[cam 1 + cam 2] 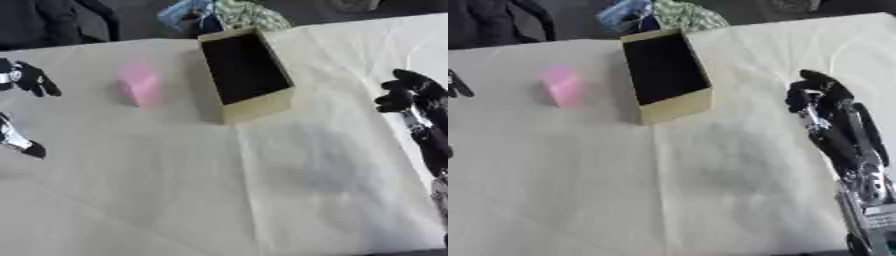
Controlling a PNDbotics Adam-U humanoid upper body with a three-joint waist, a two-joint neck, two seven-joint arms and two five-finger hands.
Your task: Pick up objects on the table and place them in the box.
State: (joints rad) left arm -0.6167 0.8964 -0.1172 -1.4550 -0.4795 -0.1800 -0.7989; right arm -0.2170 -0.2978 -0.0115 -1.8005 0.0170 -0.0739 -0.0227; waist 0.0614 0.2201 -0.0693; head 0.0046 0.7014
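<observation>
Box [246,70] open on table [262,190], pink block [140,85] beside it, apart.

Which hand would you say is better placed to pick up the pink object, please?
Probably the left hand: the pink object lies on its side of the box, while the right hand is beyond the box.

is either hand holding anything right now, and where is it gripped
Nothing is held. The right hand is curled over bare table; the left hand sits apart from the pink object.
</observation>
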